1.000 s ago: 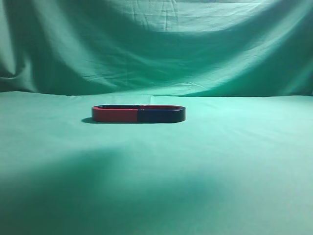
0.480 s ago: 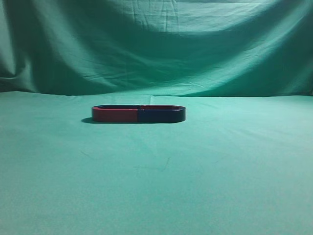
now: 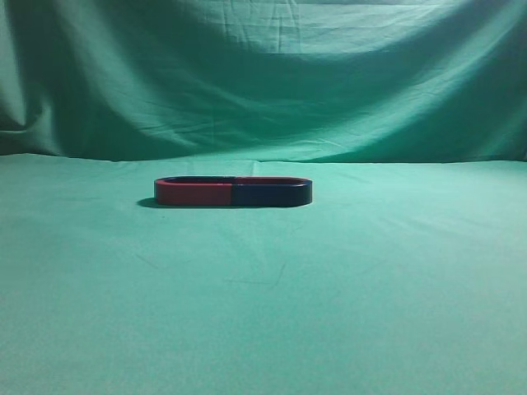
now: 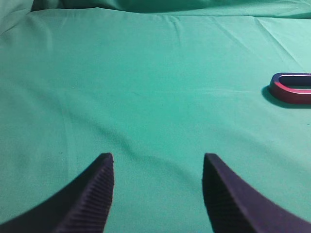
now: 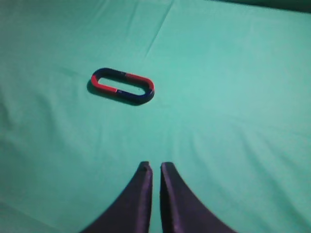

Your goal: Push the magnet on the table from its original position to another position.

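Observation:
The magnet [image 3: 233, 192] is a flat oval ring, half red and half dark blue, lying on the green cloth a little left of centre in the exterior view. No gripper shows in that view. In the right wrist view the magnet [image 5: 122, 86] lies ahead and to the left of my right gripper [image 5: 155, 166], which is shut and empty, well short of it. In the left wrist view only the magnet's red end [image 4: 291, 88] shows at the right edge. My left gripper [image 4: 158, 158] is open and empty, far from it.
A green cloth [image 3: 370, 288] covers the table and hangs as a backdrop [image 3: 272, 74] behind it. Faint creases run across the cloth in front of the magnet.
A dark shadow over the front of the cloth one second ago has gone. The magnet has not moved.

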`<control>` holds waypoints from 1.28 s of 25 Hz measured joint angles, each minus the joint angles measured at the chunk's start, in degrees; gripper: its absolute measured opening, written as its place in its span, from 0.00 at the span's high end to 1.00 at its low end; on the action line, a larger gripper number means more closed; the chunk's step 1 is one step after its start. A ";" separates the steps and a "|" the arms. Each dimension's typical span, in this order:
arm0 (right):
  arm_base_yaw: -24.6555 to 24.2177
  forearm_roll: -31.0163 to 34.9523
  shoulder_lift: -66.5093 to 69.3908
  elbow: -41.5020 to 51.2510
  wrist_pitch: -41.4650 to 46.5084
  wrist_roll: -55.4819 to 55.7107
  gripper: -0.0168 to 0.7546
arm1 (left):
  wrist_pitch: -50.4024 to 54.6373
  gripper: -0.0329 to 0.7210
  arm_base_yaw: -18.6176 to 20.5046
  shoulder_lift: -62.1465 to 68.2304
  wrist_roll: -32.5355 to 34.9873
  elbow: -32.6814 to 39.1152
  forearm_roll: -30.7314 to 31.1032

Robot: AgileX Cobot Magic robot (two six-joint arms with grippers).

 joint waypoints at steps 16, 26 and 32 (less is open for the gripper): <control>0.00 -2.88 -18.88 11.24 4.70 -3.35 0.34 | 0.00 0.46 0.00 0.00 0.00 0.00 0.00; -1.17 -2.88 -21.15 24.35 -13.96 -4.59 0.34 | 0.00 0.46 0.00 0.00 0.00 0.00 0.00; -8.85 -2.88 -31.98 40.53 -34.85 -4.59 0.34 | 0.00 0.46 0.00 0.00 0.00 0.00 0.00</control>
